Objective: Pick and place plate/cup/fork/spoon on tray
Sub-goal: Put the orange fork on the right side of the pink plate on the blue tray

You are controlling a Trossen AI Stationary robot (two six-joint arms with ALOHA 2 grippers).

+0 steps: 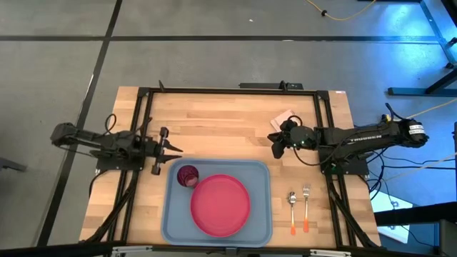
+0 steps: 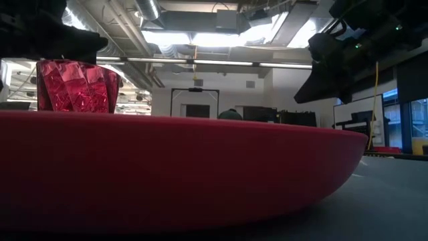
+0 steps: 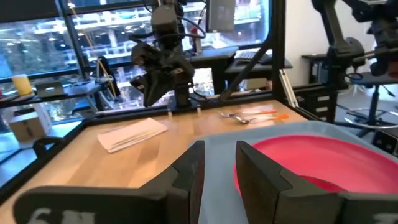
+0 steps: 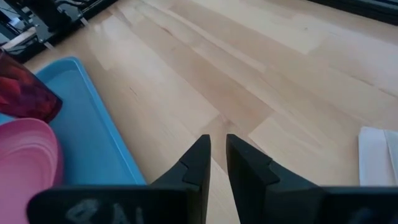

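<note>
White folded napkin (image 1: 283,116) on wooden table (image 1: 214,121), far right side

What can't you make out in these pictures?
- Low view: the plate fills the foreground, hiding the tray, fork and spoon.
- High view: the fork and spoon are too small to show any detail.
- Right wrist view: the napkin and cup are cut off at the edges.

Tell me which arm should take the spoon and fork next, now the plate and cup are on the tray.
Right, probably. The spoon and fork lie on the table right of the tray, on the same side as the right gripper. The left gripper is across the tray.
</note>
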